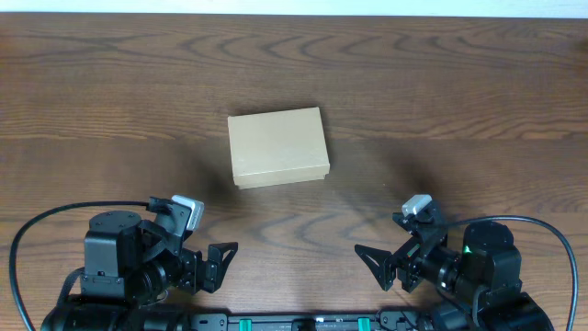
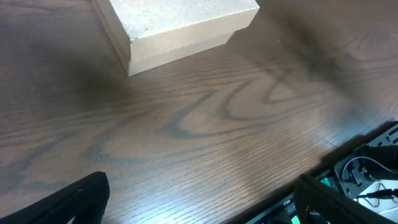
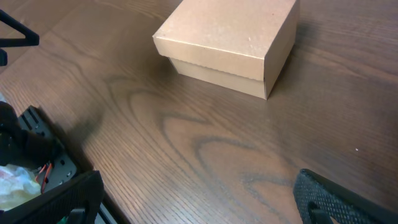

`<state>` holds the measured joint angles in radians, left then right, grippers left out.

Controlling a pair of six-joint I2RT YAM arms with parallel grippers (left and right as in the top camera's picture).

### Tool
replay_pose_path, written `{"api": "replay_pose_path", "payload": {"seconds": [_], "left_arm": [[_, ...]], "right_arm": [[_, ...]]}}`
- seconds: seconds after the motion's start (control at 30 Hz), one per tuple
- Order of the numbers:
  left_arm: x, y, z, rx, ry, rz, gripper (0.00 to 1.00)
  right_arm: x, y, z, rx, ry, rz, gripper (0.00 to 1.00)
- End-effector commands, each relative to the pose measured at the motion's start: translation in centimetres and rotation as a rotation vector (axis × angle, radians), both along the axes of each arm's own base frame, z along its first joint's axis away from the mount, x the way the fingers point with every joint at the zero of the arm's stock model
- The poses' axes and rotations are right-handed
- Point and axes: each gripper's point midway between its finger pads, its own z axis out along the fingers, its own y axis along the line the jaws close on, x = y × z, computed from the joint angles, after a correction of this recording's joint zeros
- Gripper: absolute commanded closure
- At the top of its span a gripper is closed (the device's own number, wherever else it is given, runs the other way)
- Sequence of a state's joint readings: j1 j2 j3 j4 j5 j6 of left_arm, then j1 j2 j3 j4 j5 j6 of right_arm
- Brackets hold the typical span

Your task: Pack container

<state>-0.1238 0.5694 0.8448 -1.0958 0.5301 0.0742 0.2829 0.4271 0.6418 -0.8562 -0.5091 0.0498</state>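
The container (image 1: 277,146) is a plain tan cardboard box with its lid shut, in the middle of the wooden table. It also shows at the top of the left wrist view (image 2: 180,28) and of the right wrist view (image 3: 230,43). My left gripper (image 1: 220,262) is open and empty near the table's front edge, left of the box and well short of it; its fingers show in the left wrist view (image 2: 202,202). My right gripper (image 1: 372,267) is open and empty near the front edge on the right; its fingers show in the right wrist view (image 3: 199,199).
The dark wooden table (image 1: 441,92) stretches to both sides and behind the box. Black arm bases and cables sit along the front edge (image 1: 294,322). No other loose objects are in view.
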Motion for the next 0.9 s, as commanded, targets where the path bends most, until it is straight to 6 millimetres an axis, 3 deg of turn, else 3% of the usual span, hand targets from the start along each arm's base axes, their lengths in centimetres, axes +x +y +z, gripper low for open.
{"api": "replay_pose_path", "payload": {"seconds": [0.0,0.17,0.4,0.6,0.87], "left_arm": [[0.0,0.2,0.1,0.007,-0.004,0.015,0.05],[-0.4,0.6,0.6,0.012,-0.049,0.027,0.05],[1.6,4.5,1.8,0.149,-0.369,0.193,0.05],[3.0,6.7,-1.3,0.155,-0.491,0.337,0.05],[6.1,7.4,-4.8,0.121,-0.565,0.387,0.05]], "right_arm": [[-0.3,0.3,-0.3,0.014,0.025,0.009,0.01],[-0.3,0.3,-0.3,0.014,0.025,0.009,0.01],[-0.3,0.3,-0.3,0.014,0.025,0.009,0.01],[-0.3,0.3,-0.3,0.014,0.025,0.009,0.01],[-0.3,0.3,-0.3,0.014,0.025,0.009,0.01]]}}
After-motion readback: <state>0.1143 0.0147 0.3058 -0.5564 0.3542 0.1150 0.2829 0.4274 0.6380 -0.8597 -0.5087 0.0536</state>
